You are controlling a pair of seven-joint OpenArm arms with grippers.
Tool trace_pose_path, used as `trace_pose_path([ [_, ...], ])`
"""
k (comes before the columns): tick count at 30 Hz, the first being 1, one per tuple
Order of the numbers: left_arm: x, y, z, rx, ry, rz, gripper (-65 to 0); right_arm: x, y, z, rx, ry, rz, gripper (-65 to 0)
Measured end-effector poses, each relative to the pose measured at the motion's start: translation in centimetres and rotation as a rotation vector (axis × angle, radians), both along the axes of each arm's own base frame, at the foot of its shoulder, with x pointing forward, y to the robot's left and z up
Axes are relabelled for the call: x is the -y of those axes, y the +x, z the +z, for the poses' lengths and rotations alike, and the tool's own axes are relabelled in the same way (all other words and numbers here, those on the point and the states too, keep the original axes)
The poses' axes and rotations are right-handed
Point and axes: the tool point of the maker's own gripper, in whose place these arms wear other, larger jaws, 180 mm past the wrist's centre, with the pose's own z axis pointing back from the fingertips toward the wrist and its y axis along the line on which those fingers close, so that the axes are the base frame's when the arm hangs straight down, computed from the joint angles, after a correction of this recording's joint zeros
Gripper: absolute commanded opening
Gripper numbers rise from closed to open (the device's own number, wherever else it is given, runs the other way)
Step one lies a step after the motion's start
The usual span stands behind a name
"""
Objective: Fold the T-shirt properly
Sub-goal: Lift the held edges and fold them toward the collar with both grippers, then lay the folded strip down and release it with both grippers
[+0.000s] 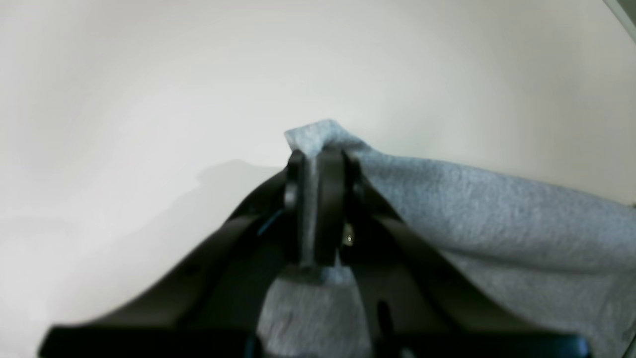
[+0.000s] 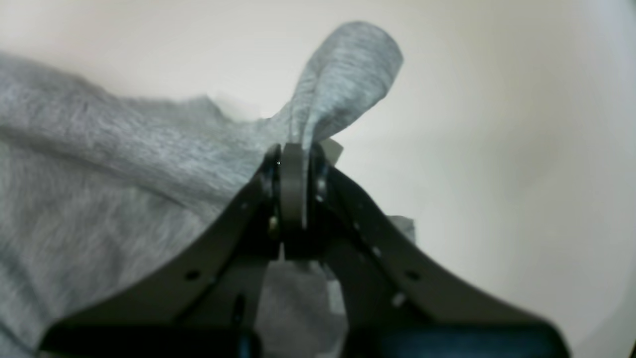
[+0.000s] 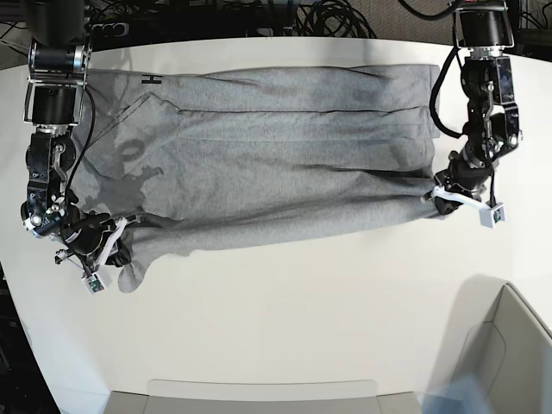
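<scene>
Garment: I see the heather-grey short-sleeved cotton T-shirt spread wide across the white table top, lying sideways in the base view, with long creases running along its length
Near edge: the shirt edge closest to me sags in a curve between my two arms, and it is lifted a little at both ends
Lettering: on the left part of the shirt in the base view I see dark shapes on the cloth, but I cannot read them
Left gripper: my black left gripper is closed on a corner of the T-shirt; in the left wrist view a strip of grey fabric runs between the two jaws and a small tip of it stands out above them
Right gripper: my black right gripper is also clamped on the shirt; in the right wrist view a rounded fold of grey cloth rises above the pinched jaws
Arm places: in the base view the left arm is at the right end of the shirt and the right arm is at the left end, well apart
Other things: a light grey bin is at the lower right corner, partly out of the picture
</scene>
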Motion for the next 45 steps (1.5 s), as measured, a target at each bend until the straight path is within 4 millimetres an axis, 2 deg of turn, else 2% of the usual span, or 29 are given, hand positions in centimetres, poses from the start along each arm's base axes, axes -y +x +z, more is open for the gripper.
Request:
trace_pose_path([
  [3,0.0,-1.4,-1.2,-0.040,0.002,0.000,-61.0,-1.2,-1.6,-0.5,-0.015,-0.025,0.035,-65.0],
  [5,0.4,-1.9,-1.0,-0.041,0.007,-0.012,-61.0,-1.0,-2.4,-0.3,-0.018,-0.042,0.035,-65.0],
  [10,1.6,-1.7,1.4,0.029,0.021,-0.055,-61.0,2.1,-3.5,1.7,0.022,-0.061,-0.057,-65.0],
  [18,1.9,-4.5,-0.3,-0.036,0.023,-0.063,-61.0,3.5,-6.4,3.4,0.040,-0.126,-0.090,-65.0],
  [23,3.0,-5.2,1.0,-0.002,0.035,-0.102,-61.0,4.7,-8.5,2.3,0.002,-0.143,-0.121,-65.0],
  [34,3.4,-8.3,-1.2,-0.112,0.022,-0.121,-61.0,3.4,-11.9,1.4,-0.026,-0.172,-0.076,-65.0],
  [40,4.2,-8.5,-0.1,-0.099,0.026,-0.151,-61.0,4.1,-13.4,1.8,-0.019,-0.187,-0.103,-65.0],
  [45,4.3,-10.2,-1.2,-0.151,0.020,-0.154,-61.0,3.3,-15.1,1.1,-0.046,-0.185,-0.080,-65.0],
])
